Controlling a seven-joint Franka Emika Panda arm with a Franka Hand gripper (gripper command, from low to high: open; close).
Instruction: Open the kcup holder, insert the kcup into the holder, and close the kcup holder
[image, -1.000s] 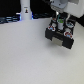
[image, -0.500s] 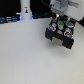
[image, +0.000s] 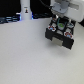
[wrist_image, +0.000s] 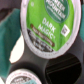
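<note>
The arm has lowered visibly since the earlier frames. Claw state cannot be told; it is hovering over the kcup holder. Kcup is sitting at a holder slot; closing is remaining.

The bench looks smooth, matt and pale, with no grain or weave showing. The kcup holder seems black plastic, and in the wrist view its dark surface carries a dull sheen. The kcup has a printed green lid, smooth and faintly glossy like foil, with a pale rim. The white post looks like smooth plastic.
</note>
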